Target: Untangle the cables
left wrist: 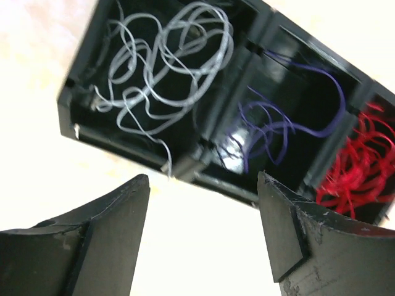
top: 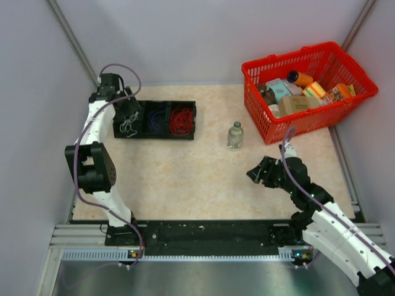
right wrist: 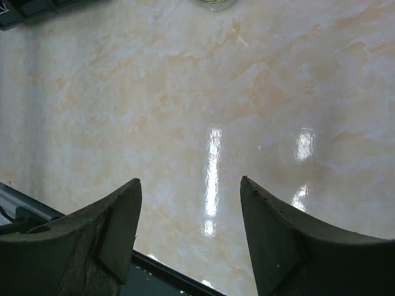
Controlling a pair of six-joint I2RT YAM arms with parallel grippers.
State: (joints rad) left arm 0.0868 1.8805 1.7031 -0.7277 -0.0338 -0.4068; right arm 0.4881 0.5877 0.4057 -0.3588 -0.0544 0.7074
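Observation:
A black three-compartment tray (top: 195, 120) lies at the back left. It holds a white cable bunch (top: 128, 126) in the left cell, a dark blue one (top: 157, 120) in the middle and a red one (top: 181, 120) on the right. My left gripper (top: 128, 111) hovers over the tray's left end, open and empty. In the left wrist view it (left wrist: 203, 185) stands just short of the tray's near wall (left wrist: 213, 182), with the white (left wrist: 166, 61), blue (left wrist: 271, 123) and red (left wrist: 361, 166) cables beyond it. My right gripper (top: 256, 176) is open and empty above the bare marbled table (right wrist: 203, 111).
A small clear bottle (top: 235, 135) stands mid-table, right of the tray. A red basket (top: 345, 114) of groceries sits at the back right. A black rail (top: 203, 234) runs along the near edge. Grey walls close in on both sides.

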